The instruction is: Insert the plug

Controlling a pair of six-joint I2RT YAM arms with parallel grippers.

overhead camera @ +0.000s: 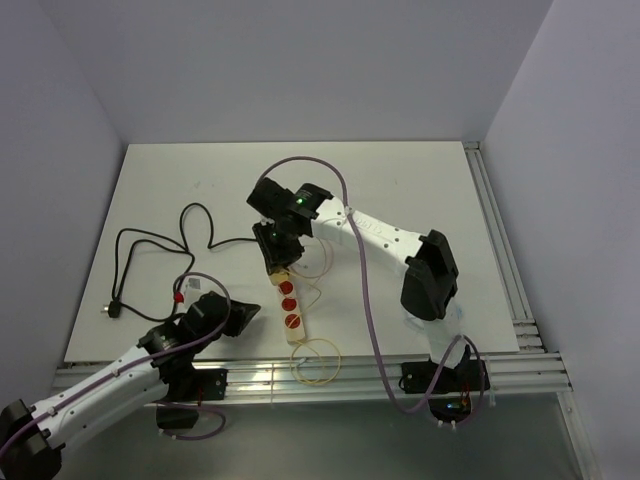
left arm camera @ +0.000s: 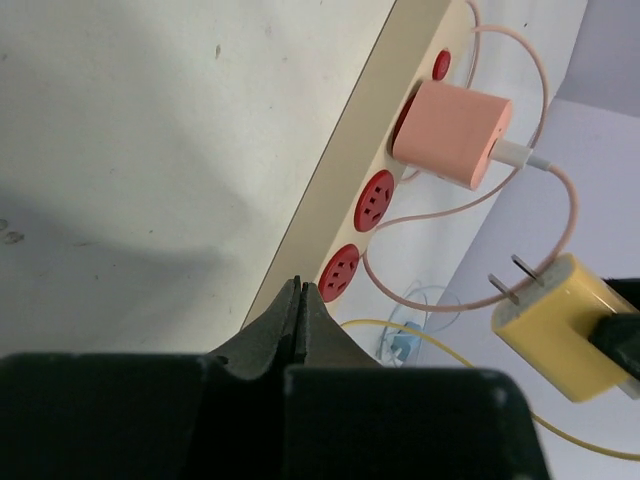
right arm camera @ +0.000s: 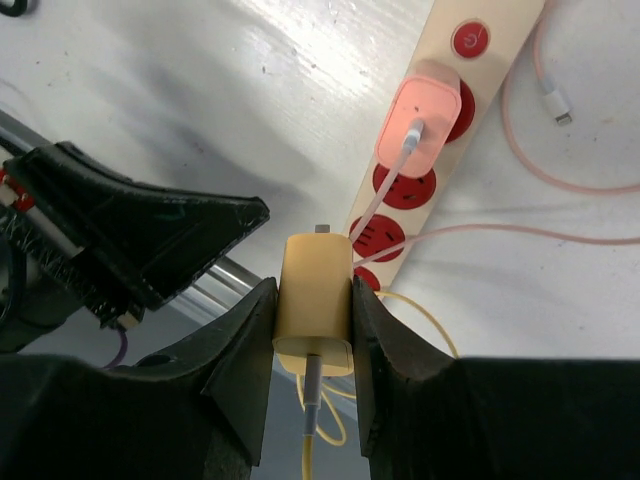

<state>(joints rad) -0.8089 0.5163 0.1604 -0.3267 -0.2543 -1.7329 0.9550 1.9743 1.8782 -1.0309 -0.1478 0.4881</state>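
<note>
One yellow plug [right arm camera: 314, 310], prongs forward, clamped between the fingers of the right gripper [right arm camera: 313, 295], held in the air clear of the power strip [right arm camera: 508, 40]. In the right wrist view the strip runs toward 1 o'clock. One pink charger [right arm camera: 420, 125], seated in the strip at 1 o'clock of the plug. Left gripper [left arm camera: 301, 295]: fingers pressed together, empty, at 8 o'clock of the strip in the top view. One black cable [overhead camera: 150, 245] at 9 o'clock.

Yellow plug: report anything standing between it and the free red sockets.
The yellow plug, held in the right gripper, hangs over the power strip. The pink charger's thin pink cable trails across the free red sockets beneath it; nothing else visible blocks the way.
</note>
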